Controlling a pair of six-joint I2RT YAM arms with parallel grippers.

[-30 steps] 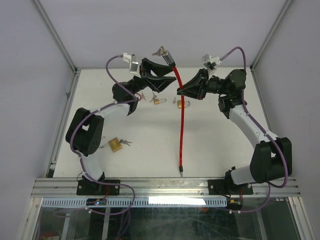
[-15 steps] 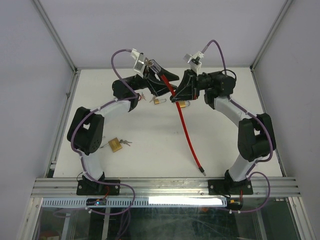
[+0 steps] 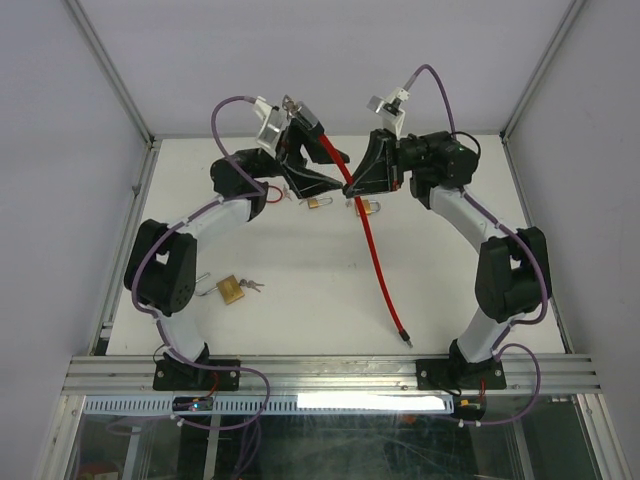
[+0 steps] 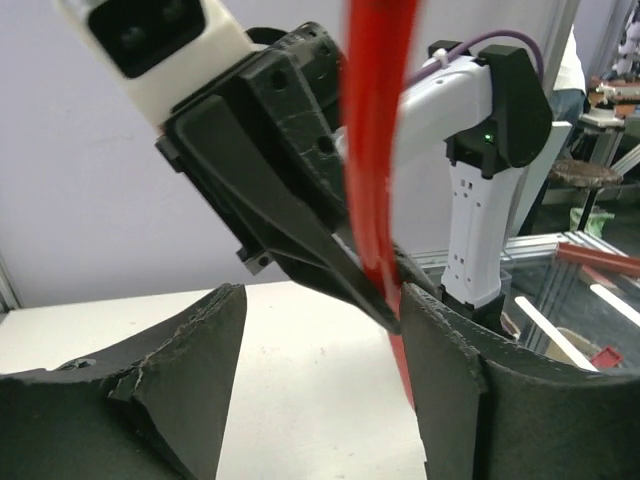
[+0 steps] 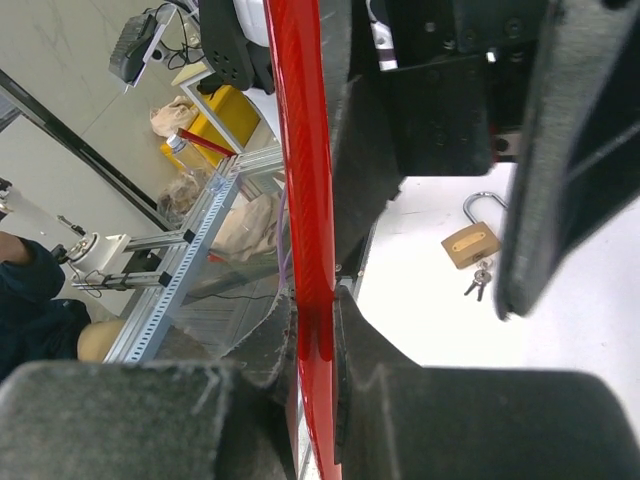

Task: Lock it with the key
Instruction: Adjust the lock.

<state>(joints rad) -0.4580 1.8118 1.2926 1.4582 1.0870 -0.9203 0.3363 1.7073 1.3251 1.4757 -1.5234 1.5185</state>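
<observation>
Top external view shows, on the left, the left gripper [image 3: 335, 168] high above the table. Its two black fingers stand apart around the upper part of the long red plastic-coated cable lock [image 3: 375, 255]. In the left wrist view the cable passes just beside one finger [image 4: 450, 400], and white surface shows in the gap, so I judge that nothing is clamped there. Above this gripper is the silver cylinder lock head [image 3: 312, 125] of the cable, with the small metal keys [image 3: 291, 103] sticking out of its far end. To the right, the right gripper [image 3: 352, 186] is pressed together on the cable a little below the head. The rest of the cable runs down, and its free end [image 3: 404, 340] reaches near the front edge.

The step in hand seems to be taking the cable below the head with the left gripper. To do it well, the right one should hold the cable firm without twisting. The left fingers should close squarely on the cable, because it is thin and may slip.

The white table top [image 3: 300, 320] carries, from left to right, a brass padlock with keys [image 3: 232, 290], a small brass padlock [image 3: 318, 202] and a second small padlock [image 3: 368, 207]. Pale grey walls [image 3: 60, 200] stand around, and an aluminium rail [image 3: 330, 372] runs along the near edge.
</observation>
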